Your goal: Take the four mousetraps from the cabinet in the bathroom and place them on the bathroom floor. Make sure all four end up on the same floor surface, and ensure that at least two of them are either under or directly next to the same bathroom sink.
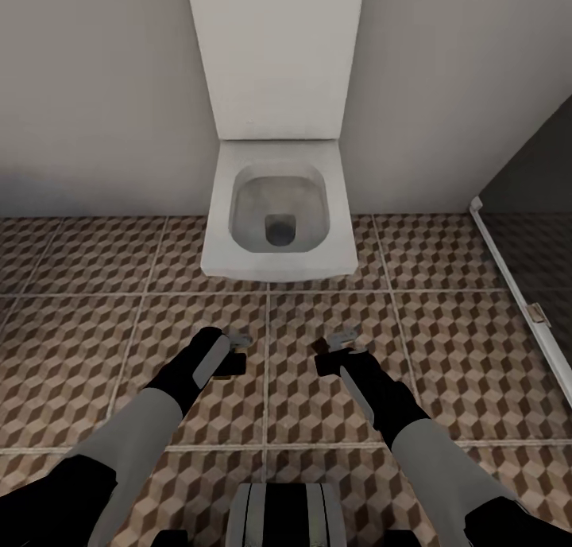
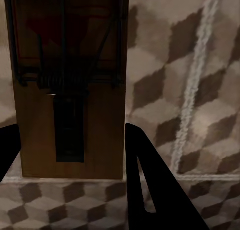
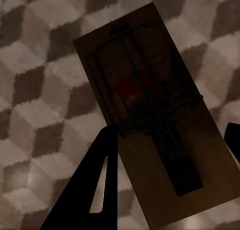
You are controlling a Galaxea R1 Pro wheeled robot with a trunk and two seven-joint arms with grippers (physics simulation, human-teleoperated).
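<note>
Mousetraps (image 2: 70, 115) matt wood (black wire, likely metal); bathroom floor (image 1: 445, 348) matt tile.

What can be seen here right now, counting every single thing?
White wall-hung toilet: one, white, against the far wall, straight ahead.
Cube-patterned brown, beige and grey tiled floor: one, across the room.
Grey wall: one, behind the toilet.
Dark glass shower screen: one, white-framed, at right.
Flat tan wooden mousetraps with black wire: two, one in the left pincer, one in the right pincer.
Robot arms: two, black and white; left pincer, right pincer.
</note>
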